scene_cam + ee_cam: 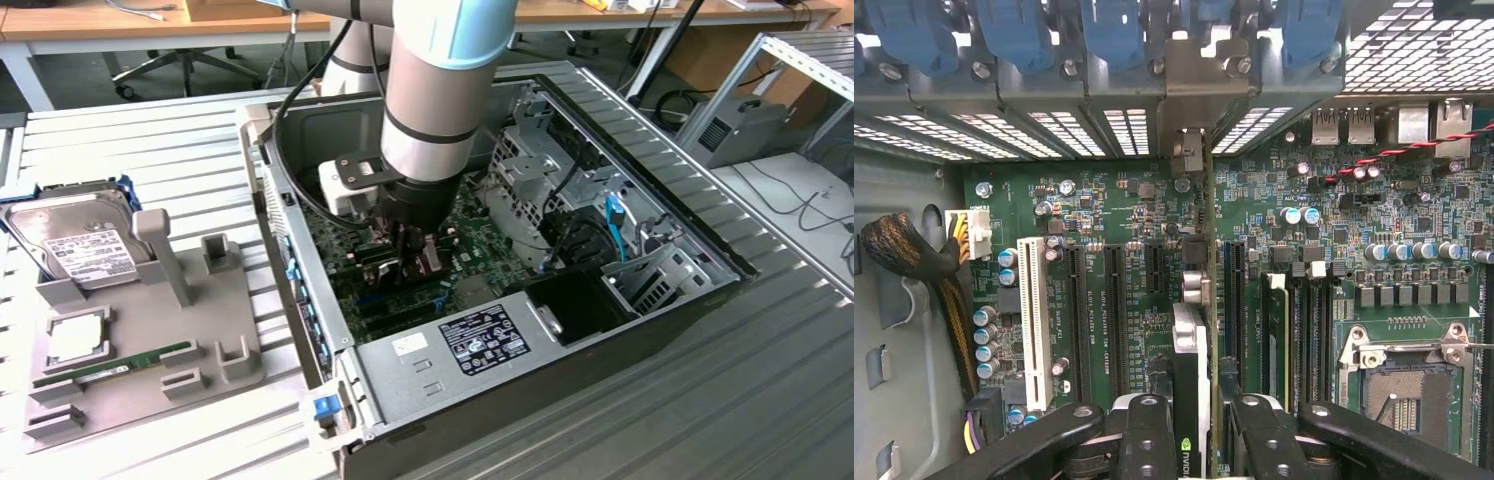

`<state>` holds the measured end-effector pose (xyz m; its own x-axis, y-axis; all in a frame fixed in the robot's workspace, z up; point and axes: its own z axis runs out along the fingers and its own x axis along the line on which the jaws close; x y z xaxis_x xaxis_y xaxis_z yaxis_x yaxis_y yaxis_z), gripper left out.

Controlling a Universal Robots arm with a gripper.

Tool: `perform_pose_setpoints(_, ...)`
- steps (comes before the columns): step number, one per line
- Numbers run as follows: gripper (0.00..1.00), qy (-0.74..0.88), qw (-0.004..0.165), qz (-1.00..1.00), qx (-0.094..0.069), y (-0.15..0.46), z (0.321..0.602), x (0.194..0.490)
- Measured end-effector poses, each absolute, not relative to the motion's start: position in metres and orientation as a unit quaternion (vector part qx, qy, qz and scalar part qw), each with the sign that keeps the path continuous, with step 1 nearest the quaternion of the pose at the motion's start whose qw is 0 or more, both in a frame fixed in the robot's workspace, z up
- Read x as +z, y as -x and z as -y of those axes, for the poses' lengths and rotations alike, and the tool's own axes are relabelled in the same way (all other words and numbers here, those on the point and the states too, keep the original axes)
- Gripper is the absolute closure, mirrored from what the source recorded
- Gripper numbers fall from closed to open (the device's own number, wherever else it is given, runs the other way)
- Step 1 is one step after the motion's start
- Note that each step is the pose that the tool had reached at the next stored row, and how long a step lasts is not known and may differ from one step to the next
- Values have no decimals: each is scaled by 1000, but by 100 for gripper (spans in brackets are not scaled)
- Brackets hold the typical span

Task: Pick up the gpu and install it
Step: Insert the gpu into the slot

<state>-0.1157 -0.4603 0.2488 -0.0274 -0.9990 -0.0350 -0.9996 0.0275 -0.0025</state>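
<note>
Over the motherboard (1134,250) my gripper (1199,420) clamps the gpu (1191,350) edge-on; installing now, it needs lining up with its slot.

hard drive (74,240), RAM stick (114,368), grey holder (234,300)

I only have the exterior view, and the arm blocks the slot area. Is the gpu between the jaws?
Observer: Yes. On the wrist view the gpu stands edge-on between the jaws, which look closed on it.
Operator: Where is its bracket?
Observer: The metal bracket reaches the row of rear slot openings, among the blue latches.
Operator: Which slot is it over?
Observer: It is past the black slots beside the white slot, toward the CPU socket.
</note>
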Motion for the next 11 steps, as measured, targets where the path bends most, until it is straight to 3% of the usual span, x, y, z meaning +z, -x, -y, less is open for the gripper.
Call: perform_pose_setpoints(11,73,697,14,-717,11,116,460,248)
